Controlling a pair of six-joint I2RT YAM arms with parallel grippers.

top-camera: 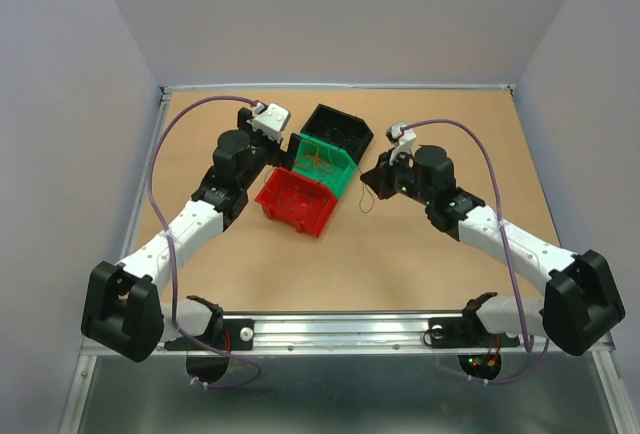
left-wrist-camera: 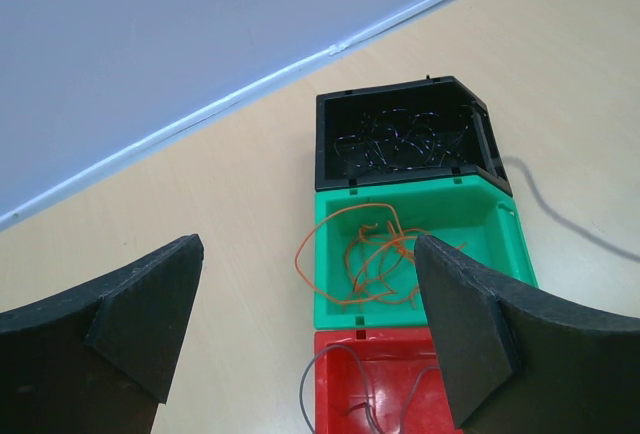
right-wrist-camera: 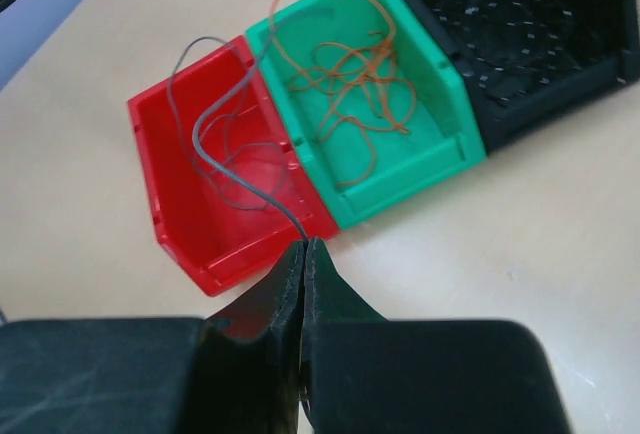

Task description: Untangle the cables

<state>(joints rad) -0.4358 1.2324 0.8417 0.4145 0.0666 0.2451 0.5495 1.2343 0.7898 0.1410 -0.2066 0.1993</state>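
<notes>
- Three lots of cables show, one to a bin. The orange cables (right-wrist-camera: pixel 350 84) lie in loose curls inside the green bin (right-wrist-camera: pixel 440 84). Thin dark cables (left-wrist-camera: pixel 395 144), hard for me to make out, lie across the floor of the black bin (left-wrist-camera: pixel 390 92). One grey cable (right-wrist-camera: pixel 215 144) loops up out of the red bin (right-wrist-camera: pixel 175 204).
- One orange loop reaches over the green bin's rim.
- The near end of the grey cable runs straight into the right jaws, which are pressed together on it in the air by the right end of the green bin.
- Through the left wrist camera I see the left jaws spread wide and holding nothing. The green bin shows between the two fingers (left-wrist-camera: pixel 150 314).
- The bins stand side by side in a touching row on the counter (top-camera: pixel 420 254), with the green one in the middle.
- From overhead, my left arm (top-camera: pixel 190 224) reaches towards the row from the left and my right arm (top-camera: pixel 500 234) from the right, so the bins sit between the two wrists.
</notes>
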